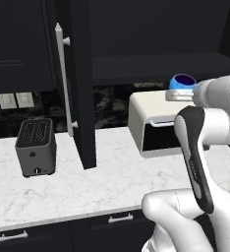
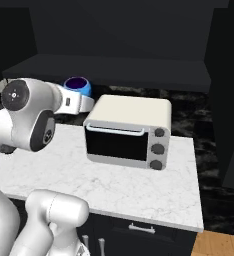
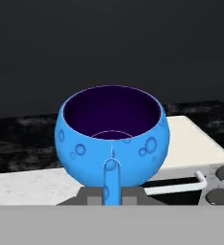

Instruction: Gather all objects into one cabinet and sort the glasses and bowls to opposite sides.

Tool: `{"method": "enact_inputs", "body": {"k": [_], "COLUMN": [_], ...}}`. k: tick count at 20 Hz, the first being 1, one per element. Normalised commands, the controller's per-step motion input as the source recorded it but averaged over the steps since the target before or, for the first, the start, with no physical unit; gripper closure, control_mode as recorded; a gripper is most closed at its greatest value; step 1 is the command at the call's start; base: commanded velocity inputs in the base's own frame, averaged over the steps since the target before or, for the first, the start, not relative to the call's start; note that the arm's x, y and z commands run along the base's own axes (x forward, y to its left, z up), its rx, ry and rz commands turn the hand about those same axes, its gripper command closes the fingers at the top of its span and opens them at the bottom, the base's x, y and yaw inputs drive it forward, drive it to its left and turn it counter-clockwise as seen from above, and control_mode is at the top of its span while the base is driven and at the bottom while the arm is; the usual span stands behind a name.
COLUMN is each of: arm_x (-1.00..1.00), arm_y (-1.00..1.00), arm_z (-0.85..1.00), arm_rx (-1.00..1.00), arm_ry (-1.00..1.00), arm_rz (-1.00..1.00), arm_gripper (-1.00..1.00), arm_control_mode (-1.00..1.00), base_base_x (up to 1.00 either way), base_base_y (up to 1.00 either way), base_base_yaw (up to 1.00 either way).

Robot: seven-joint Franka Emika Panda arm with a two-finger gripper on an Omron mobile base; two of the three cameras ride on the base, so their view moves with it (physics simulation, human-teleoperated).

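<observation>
Carrying a blue mug [image 3: 112,139], handle pinched between closed fingers [image 3: 113,189], upright in the air just above the toaster oven [image 2: 129,131] and below the cabinet [image 1: 156,34] shelf; next, probably lifting onto that shelf and setting down to one side.

This is a kitchen. A toaster [image 1: 35,146] and a toaster oven [image 2: 129,131] stand on a marble counter [image 1: 112,182] below black wall cabinets [image 1: 82,83].
</observation>
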Motion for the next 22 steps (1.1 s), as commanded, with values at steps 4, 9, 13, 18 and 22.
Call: {"method": "enact_inputs", "body": {"k": [4, 9, 13, 18, 22], "arm_x": [-1.0, -0.99, -0.78, -0.65, -0.54], "arm_y": [0.0, 0.0, 0.0, 0.0, 0.0], "arm_z": [-0.34, -0.21, -0.21, -0.29, -0.24], "arm_rx": [0.0, 0.0, 0.0, 0.0, 0.0], "arm_ry": [0.31, 0.23, 0.01, 0.05, 0.02], "arm_rz": [-0.05, -0.01, 0.0, 0.01, 0.02], "arm_gripper": [1.0, 1.0, 1.0, 1.0, 1.0], "arm_control_mode": [-1.0, -1.0, -1.0, -1.0, 1.0], "base_base_x": [0.0, 0.0, 0.0, 0.0, -0.17], "base_base_y": [0.0, 0.0, 0.0, 0.0, 0.0], "base_base_yaw": [0.0, 0.0, 0.0, 0.0, 0.0]}}
